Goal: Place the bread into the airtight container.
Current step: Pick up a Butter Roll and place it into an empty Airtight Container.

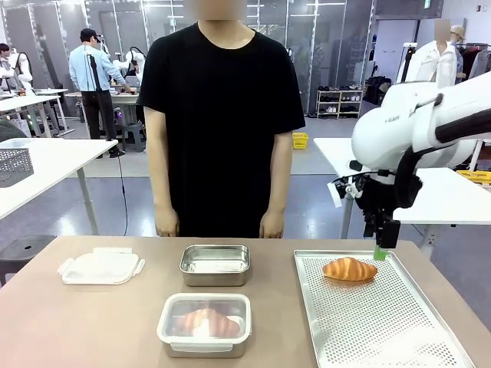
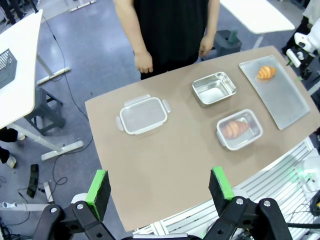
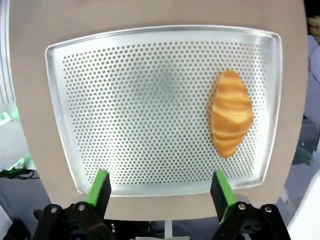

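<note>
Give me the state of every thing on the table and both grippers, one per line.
Airtight container: lid on, holds the boxed croissant.
Other lid: off, flat on the table, apart from both containers.
Steel container: open, empty.
Tray croissant: loose, ungripped.
Perforated tray: carries the tray croissant at its far end.
Left gripper: open, empty, high above the table.
Right gripper: open, empty, above the tray.

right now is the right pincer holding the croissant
No, the right pincer hangs open and empty above the perforated tray, while the croissant lies on it off to one side.
</note>
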Action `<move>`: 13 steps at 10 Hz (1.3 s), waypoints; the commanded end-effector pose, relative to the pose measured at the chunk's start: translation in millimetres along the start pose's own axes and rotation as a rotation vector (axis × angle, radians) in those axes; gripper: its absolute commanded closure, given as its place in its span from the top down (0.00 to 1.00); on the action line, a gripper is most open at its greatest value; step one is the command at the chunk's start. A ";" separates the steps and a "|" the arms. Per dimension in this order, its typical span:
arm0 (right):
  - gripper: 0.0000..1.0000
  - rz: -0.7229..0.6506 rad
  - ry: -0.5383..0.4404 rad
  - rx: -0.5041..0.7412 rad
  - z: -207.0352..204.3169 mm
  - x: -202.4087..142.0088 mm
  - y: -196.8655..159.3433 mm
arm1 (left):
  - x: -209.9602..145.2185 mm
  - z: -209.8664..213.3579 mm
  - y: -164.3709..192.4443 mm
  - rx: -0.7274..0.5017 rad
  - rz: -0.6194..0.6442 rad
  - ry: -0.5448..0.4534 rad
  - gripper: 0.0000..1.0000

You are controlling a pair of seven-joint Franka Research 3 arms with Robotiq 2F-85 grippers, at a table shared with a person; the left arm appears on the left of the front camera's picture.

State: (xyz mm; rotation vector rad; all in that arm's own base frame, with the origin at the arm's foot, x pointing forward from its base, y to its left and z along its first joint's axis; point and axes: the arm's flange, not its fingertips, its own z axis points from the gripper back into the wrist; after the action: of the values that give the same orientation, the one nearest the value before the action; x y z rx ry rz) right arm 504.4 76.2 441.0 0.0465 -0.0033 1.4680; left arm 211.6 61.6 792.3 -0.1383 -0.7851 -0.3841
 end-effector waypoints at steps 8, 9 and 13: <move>1.00 -0.044 -0.007 -0.055 -92.5 20.8 -80.5 | 2.2 1.2 -0.6 0.002 -0.003 -0.001 1.00; 1.00 -0.041 -0.002 -0.087 -100.7 17.4 -88.6 | 2.2 1.2 -0.6 0.002 -0.003 -0.001 1.00; 1.00 -0.061 -0.004 -0.074 -124.5 7.2 -112.6 | 2.2 1.2 -0.6 0.002 -0.003 -0.001 1.00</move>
State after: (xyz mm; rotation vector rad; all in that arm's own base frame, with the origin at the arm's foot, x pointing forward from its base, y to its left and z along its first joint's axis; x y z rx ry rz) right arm 605.1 71.4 314.8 -0.0025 -0.0789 1.4196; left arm 211.6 61.6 792.3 -0.1383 -0.7851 -0.3842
